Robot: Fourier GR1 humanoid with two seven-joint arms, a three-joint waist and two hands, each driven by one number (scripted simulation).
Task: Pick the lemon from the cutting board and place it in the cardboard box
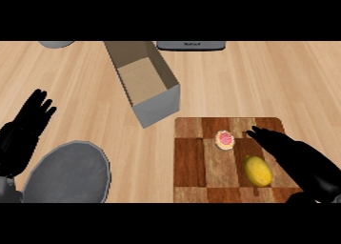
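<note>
A yellow lemon (257,171) lies on the wooden cutting board (194,157), toward its right side. My right hand (300,159) hovers just right of the lemon, fingers stretched toward the board's far edge, open and holding nothing. The cardboard box (144,81) stands open-topped to the upper left of the board, beyond its far left corner. My left hand (22,131) rests open at the left edge, fingers pointing up.
A small pink-iced donut (225,140) sits on the board just beyond the lemon. A grey round plate (66,174) lies left of the board. A dark appliance (191,45) and a grey bowl edge (57,44) show at the far edge.
</note>
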